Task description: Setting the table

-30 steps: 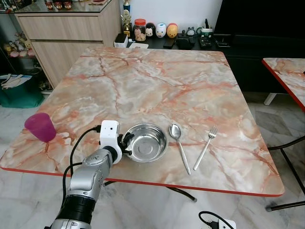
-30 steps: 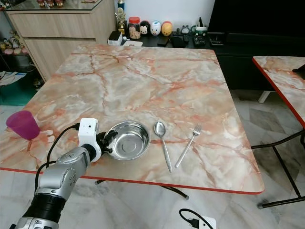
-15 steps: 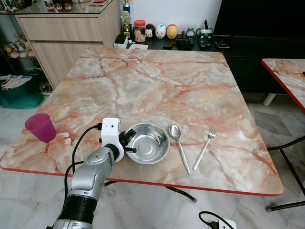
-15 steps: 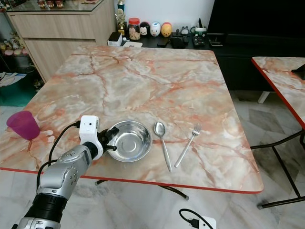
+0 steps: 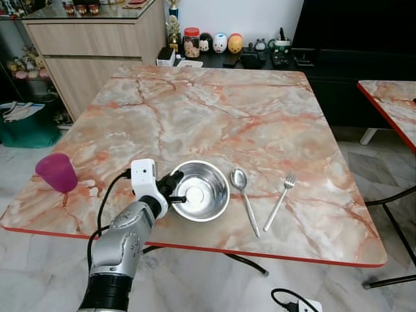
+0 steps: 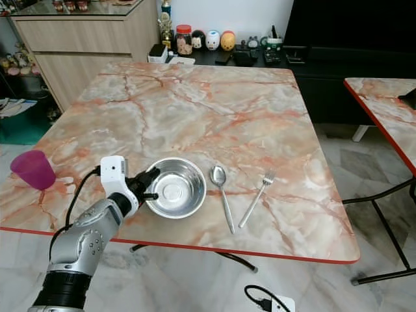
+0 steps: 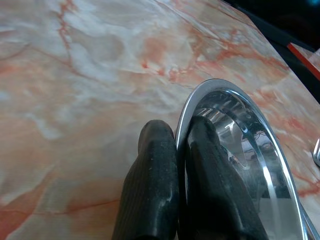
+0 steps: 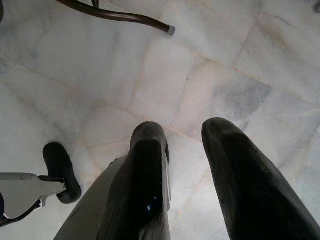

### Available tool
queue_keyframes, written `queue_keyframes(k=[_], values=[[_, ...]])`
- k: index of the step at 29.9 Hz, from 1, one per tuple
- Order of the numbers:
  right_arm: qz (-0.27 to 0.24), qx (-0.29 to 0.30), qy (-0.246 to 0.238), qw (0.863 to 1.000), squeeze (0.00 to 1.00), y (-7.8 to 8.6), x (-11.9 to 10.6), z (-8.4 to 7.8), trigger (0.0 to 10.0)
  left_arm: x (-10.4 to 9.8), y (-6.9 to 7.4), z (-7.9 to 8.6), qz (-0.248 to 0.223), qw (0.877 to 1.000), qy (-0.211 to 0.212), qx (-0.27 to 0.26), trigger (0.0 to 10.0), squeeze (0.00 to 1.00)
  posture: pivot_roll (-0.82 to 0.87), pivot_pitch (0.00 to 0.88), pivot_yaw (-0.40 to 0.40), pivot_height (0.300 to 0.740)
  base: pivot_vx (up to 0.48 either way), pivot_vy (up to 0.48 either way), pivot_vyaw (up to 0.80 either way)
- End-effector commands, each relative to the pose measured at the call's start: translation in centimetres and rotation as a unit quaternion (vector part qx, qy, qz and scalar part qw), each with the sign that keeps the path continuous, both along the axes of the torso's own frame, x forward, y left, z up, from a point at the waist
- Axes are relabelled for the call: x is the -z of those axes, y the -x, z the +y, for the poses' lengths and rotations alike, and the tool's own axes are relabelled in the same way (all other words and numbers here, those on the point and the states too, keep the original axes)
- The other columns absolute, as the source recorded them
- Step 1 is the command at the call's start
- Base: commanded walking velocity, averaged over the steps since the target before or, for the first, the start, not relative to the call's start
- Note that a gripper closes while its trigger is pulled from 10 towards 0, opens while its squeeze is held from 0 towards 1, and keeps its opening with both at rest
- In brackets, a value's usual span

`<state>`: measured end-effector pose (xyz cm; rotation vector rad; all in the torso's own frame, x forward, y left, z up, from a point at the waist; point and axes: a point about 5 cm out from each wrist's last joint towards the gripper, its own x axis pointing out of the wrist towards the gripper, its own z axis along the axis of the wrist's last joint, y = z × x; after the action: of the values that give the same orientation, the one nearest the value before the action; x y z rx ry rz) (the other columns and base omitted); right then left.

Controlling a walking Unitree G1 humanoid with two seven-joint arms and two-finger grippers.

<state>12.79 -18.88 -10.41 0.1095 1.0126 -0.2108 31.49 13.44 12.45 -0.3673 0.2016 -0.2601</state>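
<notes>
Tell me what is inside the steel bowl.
The steel bowl looks empty: bare shiny metal inside. The left gripper pinches its rim, one finger inside the wall, one outside. The wall patch under that finger is hidden.

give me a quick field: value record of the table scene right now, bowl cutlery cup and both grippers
bowl: steel bowl near the front edge of the marble table, tilted, its left rim lifted
left gripper: left gripper shut on the bowl's left rim, one finger inside, one outside
spoon: spoon flat, just right of the bowl, apart from it
fork: fork flat, right of the spoon, angled
cup: pink cup upright at the table's left edge
right gripper: right gripper open, pointing down at the tiled floor
</notes>
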Motion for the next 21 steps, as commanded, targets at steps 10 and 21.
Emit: queue_keyframes(k=[10, 21], values=[[0.003, 0.001, 0.009, 1.000, 0.00, 0.1, 0.0, -0.4, 10.0, -2.2, 0.3, 1.3, -0.046, 0.996, 0.066, -0.027, 10.0, 0.00, 0.06, 0.000, -0.026, 0.740, 0.000, 0.000, 0.00], [0.000, 0.003, 0.016, 1.000, 0.00, -0.1, -0.1, -0.6, 10.0, -3.4, 1.0, 2.3, -0.076, 0.992, 0.092, -0.045, 10.0, 0.00, 0.06, 0.000, -0.033, 0.740, 0.000, 0.000, 0.00]])
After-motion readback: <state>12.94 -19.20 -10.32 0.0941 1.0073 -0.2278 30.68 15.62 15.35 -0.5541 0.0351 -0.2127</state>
